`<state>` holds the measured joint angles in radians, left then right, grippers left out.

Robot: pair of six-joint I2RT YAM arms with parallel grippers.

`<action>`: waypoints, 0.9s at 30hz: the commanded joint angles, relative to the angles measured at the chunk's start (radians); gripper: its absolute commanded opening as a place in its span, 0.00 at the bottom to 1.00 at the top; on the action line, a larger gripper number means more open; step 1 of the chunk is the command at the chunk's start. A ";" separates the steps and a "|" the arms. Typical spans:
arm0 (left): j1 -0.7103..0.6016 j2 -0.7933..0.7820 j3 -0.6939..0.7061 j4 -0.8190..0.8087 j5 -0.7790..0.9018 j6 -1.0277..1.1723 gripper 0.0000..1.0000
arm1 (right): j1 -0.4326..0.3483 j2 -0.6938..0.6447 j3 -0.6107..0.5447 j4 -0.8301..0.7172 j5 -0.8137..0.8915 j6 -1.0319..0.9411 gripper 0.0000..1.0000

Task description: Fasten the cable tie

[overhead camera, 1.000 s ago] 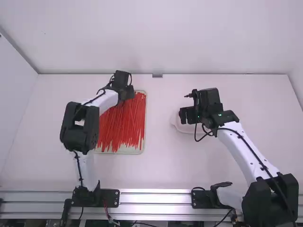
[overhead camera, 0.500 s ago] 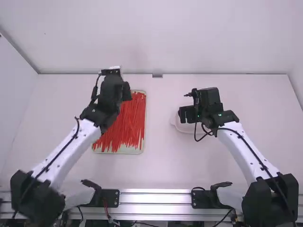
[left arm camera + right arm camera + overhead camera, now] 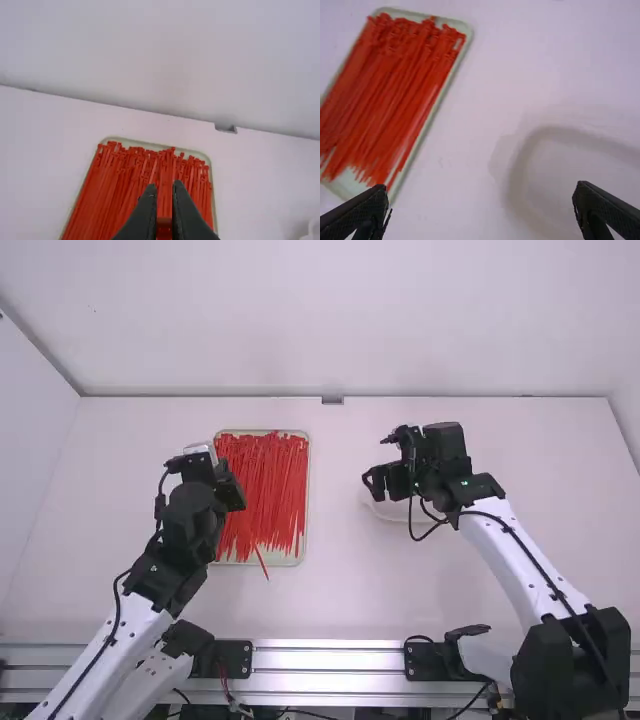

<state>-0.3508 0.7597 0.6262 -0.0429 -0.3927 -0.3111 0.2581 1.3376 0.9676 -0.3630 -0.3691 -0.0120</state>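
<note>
holding one red tie point(image 3: 164, 229) clamped between closed jaws, left gripper point(image 3: 163, 190) hangs over the tray point(image 3: 306, 470); right gripper point(image 3: 479, 200) hovers, jaws wide apart, likely to take its tail.

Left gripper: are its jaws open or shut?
Shut on one red cable tie: the left gripper has its jaws close together, with the red strip pinched between them.

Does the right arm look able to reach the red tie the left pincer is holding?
Probably yes: the right pincer is open, and only bare table and part of the tray of ties lie between it and the tie.
</note>
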 commanded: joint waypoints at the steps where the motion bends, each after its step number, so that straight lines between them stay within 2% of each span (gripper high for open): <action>1: 0.009 -0.020 -0.028 0.047 0.047 -0.010 0.02 | 0.005 -0.019 0.039 0.019 -0.133 -0.042 0.98; 9: 0.011 0.101 -0.039 0.201 0.185 -0.016 0.02 | 0.005 -0.019 0.039 0.090 -0.335 -0.102 0.98; 13: 0.002 0.187 -0.008 0.268 0.221 -0.089 0.02 | 0.018 -0.019 0.039 0.133 -0.419 -0.113 0.98; 17: 0.003 0.241 0.046 0.272 0.260 -0.159 0.02 | 0.072 -0.018 0.039 0.179 -0.404 -0.113 0.98; 22: -0.002 0.282 0.114 0.274 0.348 -0.171 0.02 | 0.184 -0.016 0.039 0.238 -0.240 -0.081 0.98; 27: -0.003 0.282 0.156 0.283 0.364 -0.172 0.02 | 0.240 -0.016 0.039 0.278 -0.220 -0.093 0.98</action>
<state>-0.3515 1.0435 0.7467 0.2428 -0.0624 -0.4755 0.4870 1.3376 0.9676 -0.0940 -0.6247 -0.1051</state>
